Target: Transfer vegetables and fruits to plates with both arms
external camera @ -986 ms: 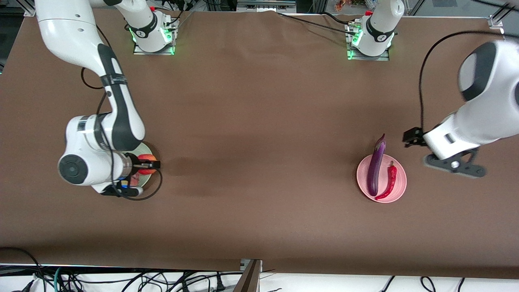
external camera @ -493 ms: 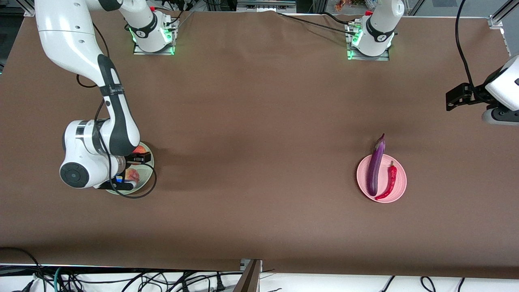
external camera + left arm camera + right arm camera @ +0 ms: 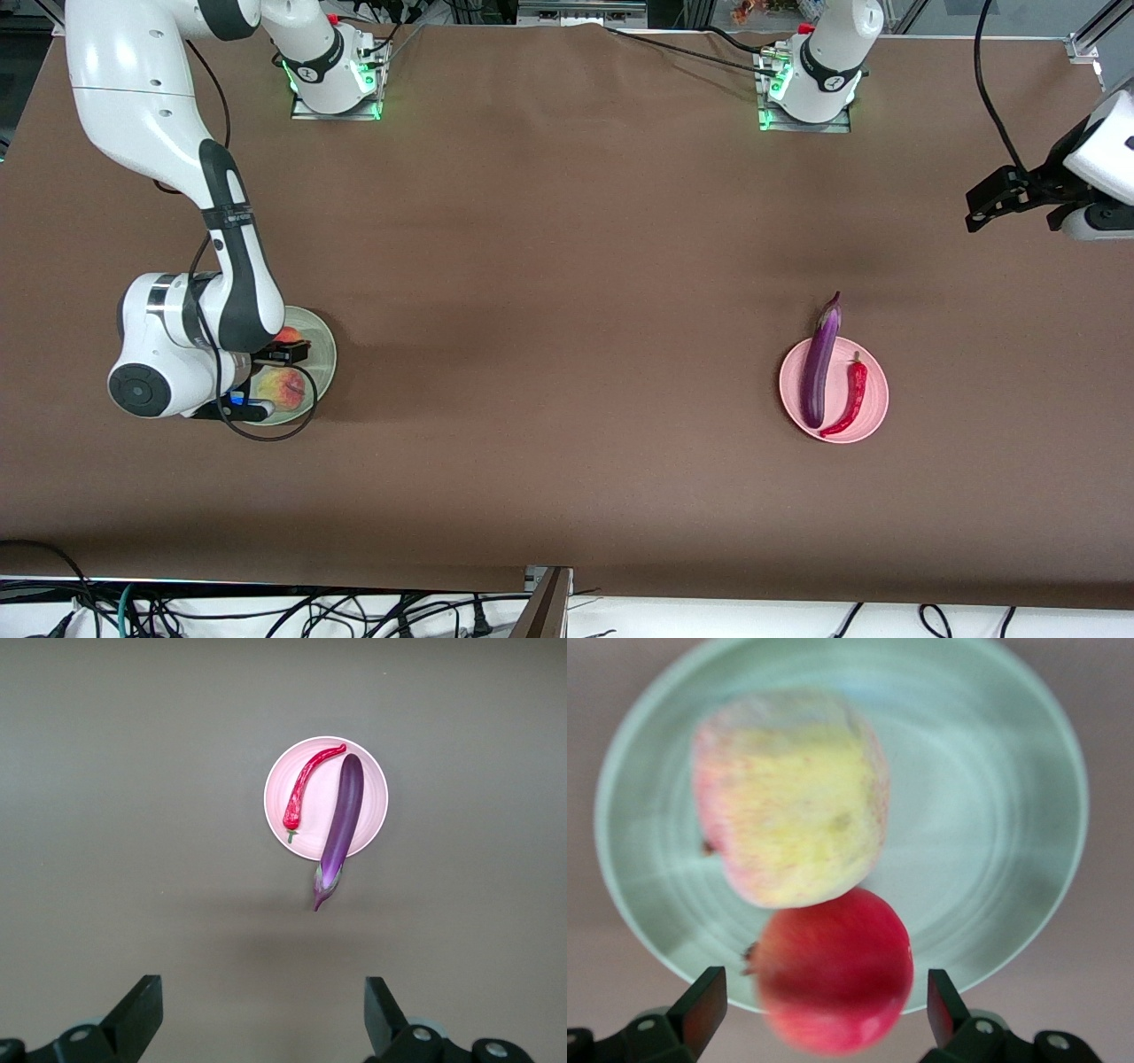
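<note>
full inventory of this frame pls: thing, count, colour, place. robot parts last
eggplant: 1, glossy purple, lying across the pink plate, its stem end sticking out past the rim
chili pepper: 1, red, on the pink plate beside the eggplant
pink plate: 1, pink, toward the left arm's end of the table
peach: 1, yellowish-pink, on the green plate
red fruit: 1, red, on the green plate, touching the peach
green plate: 1, pale green, toward the right arm's end of the table
table: 1, brown cover
cables: several, black, along the table edge nearest the front camera
left gripper: 1, black, open, raised over bare table
right gripper: 1, black, open, over the green plate
</note>
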Robot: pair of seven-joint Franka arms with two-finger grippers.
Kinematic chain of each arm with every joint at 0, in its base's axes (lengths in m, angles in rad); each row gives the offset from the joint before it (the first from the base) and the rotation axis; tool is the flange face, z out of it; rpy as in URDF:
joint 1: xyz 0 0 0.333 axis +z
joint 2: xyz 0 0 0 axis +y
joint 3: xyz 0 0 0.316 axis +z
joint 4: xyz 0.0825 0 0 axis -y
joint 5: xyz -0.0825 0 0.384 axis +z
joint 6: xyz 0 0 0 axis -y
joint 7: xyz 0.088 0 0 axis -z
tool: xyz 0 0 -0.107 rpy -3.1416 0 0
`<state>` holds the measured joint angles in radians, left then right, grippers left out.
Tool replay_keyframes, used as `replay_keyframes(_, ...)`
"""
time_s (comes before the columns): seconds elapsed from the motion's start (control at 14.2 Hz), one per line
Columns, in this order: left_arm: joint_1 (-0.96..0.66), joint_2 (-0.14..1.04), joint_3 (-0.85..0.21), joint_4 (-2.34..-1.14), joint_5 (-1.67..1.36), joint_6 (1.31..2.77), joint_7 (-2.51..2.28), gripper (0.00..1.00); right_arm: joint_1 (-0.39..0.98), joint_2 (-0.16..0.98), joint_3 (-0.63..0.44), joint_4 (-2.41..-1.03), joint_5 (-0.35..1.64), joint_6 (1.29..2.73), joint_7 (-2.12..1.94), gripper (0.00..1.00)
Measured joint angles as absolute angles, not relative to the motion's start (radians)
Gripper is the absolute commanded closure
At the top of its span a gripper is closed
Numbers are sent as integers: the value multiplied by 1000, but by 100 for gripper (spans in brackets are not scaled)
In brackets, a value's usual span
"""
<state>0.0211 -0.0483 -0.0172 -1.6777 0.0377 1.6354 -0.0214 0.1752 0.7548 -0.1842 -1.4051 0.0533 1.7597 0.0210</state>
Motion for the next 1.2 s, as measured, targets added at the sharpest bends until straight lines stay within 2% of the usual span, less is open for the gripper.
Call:
replay_keyframes(0.56,12,-46,-18,-1675,37,1605,-13,0,176,459,-210,-1247,53,1485,-32,0)
replay_keyframes(0.92,11,-41,-20,-1667,37,1590,-12,0,177,313,-185,-1250,43,1438,-37,0)
replay_keyframes(1.2,11,-38,-18,-1666,36,1575,6,0,145,196,-124,-1320,-9,1426,-37,0)
